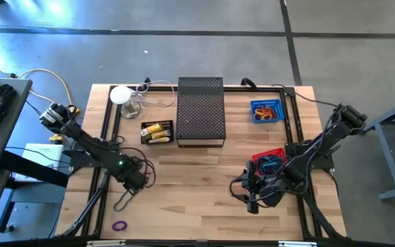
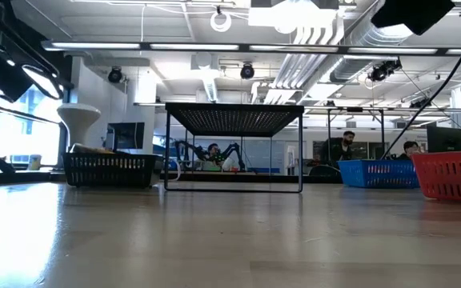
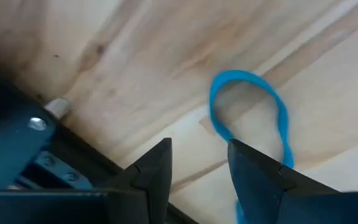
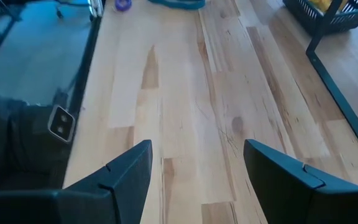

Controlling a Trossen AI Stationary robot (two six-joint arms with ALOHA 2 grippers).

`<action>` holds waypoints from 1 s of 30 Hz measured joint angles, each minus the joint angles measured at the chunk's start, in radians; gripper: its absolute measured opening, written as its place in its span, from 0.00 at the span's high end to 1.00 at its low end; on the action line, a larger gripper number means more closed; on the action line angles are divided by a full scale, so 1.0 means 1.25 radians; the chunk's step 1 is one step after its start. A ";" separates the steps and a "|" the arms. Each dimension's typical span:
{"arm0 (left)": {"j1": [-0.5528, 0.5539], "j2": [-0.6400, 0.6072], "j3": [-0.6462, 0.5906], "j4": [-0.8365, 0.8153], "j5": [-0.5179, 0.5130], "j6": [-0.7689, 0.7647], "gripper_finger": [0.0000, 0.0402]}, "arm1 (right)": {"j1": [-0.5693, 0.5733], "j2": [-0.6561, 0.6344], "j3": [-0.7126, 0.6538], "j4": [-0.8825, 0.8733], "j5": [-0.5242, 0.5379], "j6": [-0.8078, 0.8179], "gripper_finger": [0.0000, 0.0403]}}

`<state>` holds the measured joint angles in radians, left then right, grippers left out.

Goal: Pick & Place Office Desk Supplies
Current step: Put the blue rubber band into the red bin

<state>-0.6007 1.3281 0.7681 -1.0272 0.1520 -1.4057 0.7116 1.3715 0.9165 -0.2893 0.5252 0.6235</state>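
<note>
1. wooden tabletop fills my overhead view, with a dark mesh stand at the back centre and a concrete floor around it.
2. i see my left gripper low over the near left part of the table, its fingers apart – in the left wrist view they point down at the wood with a gap between them, gripping nothing.
3. a large rubber-band loop lies flat on the wood just ahead of those fingers; one finger's tip overlaps its edge in that view, and i cannot tell if it touches.
4. a small purple band sits near the front left edge, apart from the gripper.
5. my right gripper hovers over the near right side – fingers wide apart, bare wood between them.
6. a black basket with yellow pieces stands left of the stand; a blue basket with bands stands to its right, and a red basket is beside the right arm.
</note>
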 joint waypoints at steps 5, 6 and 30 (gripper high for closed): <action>-0.026 0.000 0.000 0.076 -0.006 -0.036 0.63 | -0.006 0.038 0.000 0.001 -0.001 -0.005 0.40; -0.032 0.000 0.000 0.080 -0.018 -0.046 0.63 | -0.009 0.046 0.000 0.001 -0.003 -0.007 0.40; -0.097 0.001 -0.108 0.194 -0.082 -0.180 0.63 | -0.082 0.126 0.000 0.152 -0.051 -0.015 0.40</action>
<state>-0.7219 1.3289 0.6328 -0.7841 0.0489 -1.6306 0.6086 1.5295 0.9161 -0.0994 0.4614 0.6048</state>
